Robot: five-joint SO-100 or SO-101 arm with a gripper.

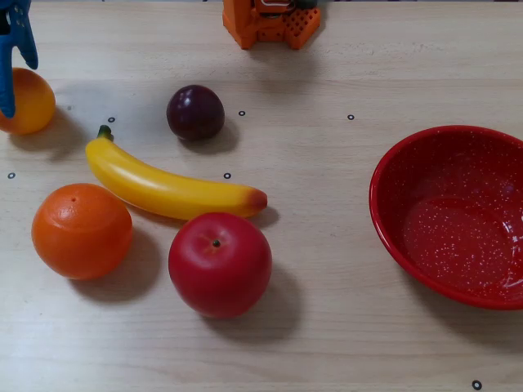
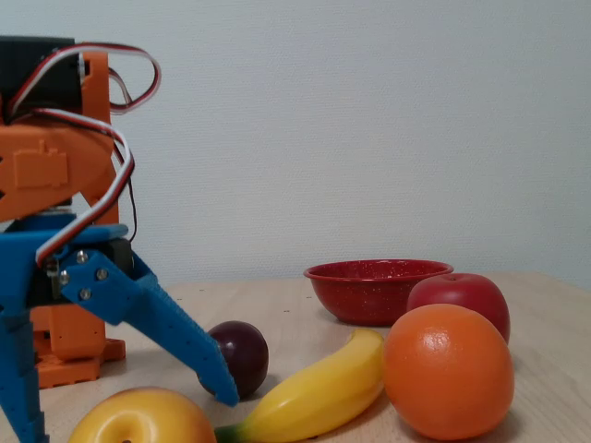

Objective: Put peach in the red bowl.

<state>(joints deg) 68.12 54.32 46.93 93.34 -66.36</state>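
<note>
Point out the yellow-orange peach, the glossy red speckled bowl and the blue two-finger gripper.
Yellow-orange peach [image 1: 34,102]: top-down fixed view, its right half beside the blue finger.
Glossy red speckled bowl [image 1: 384,220]: top-down fixed view, its left rim.
Blue two-finger gripper [image 2: 125,420]: low side fixed view, the gap between its open fingertips, above the peach.

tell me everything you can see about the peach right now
The peach is a smooth, glossy, round fruit, yellow-orange with a reddish blush, plastic-looking. It sits on the wooden table at the far left edge of the top-down fixed view, apart from the banana and the orange. In the low fixed view its stem dimple faces the camera. The open blue claw straddles it from above; whether the fingers touch it is unclear.
</note>
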